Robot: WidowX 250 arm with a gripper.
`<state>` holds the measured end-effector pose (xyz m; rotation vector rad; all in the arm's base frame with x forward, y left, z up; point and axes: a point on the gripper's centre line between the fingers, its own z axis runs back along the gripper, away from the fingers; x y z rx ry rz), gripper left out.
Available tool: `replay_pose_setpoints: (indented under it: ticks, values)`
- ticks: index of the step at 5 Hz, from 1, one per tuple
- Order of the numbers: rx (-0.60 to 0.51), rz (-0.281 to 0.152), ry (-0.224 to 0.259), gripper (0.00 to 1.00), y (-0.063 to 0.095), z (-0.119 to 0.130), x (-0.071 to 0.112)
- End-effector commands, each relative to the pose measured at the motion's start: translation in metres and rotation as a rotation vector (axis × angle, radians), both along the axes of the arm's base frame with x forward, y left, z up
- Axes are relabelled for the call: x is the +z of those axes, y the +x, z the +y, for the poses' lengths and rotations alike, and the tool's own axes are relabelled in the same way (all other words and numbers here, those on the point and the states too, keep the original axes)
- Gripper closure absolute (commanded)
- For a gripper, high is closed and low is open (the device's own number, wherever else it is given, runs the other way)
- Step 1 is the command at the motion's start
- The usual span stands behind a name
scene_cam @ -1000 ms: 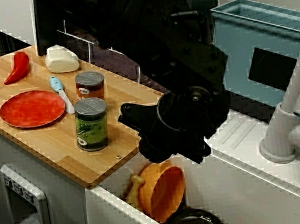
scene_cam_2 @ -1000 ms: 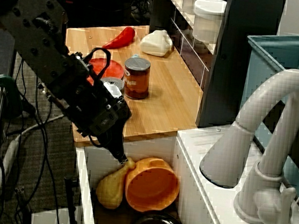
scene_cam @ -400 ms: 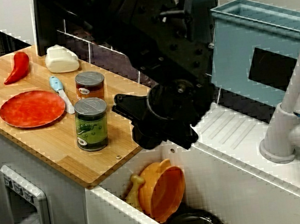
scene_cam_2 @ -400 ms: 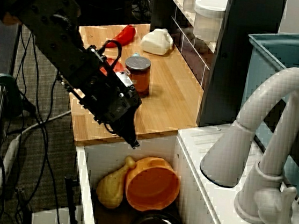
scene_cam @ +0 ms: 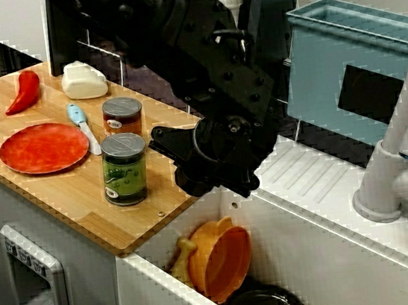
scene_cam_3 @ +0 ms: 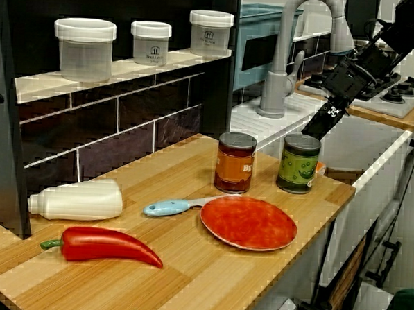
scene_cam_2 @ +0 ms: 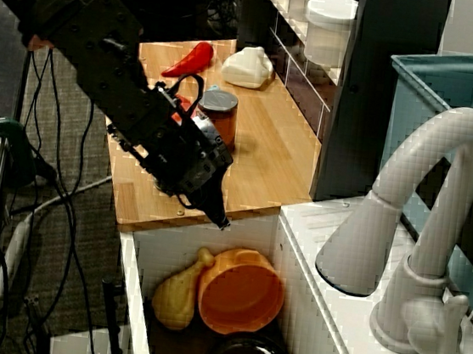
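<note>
Showing, nearest, a yellow pear (scene_cam_2: 173, 296) lying against an orange bowl (scene_cam_2: 240, 293) in the sink (scene_cam_2: 165, 241). Above them the tool (scene_cam_2: 223, 222) hangs at the sink's edge, fingers together and empty. Beyond, on the worktop (scene_cam_2: 273, 156), stand a green can (scene_cam: 124, 168) and a red can (scene_cam: 122, 116); farthest lies a red pepper (scene_cam_2: 190, 59).
</note>
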<state>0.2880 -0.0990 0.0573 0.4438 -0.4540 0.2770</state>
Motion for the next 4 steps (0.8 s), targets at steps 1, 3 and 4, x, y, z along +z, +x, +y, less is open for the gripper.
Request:
replay_pose_setpoints:
  ticks: [1,3,4]
  values:
    - [0.006,-0.006,0.008,1.0,0.013,0.01,0.012]
    - [-0.003,0.068,0.026,1.0,0.019,0.013,0.024]
    - [-0.01,0.088,0.034,1.0,0.02,0.016,0.025]
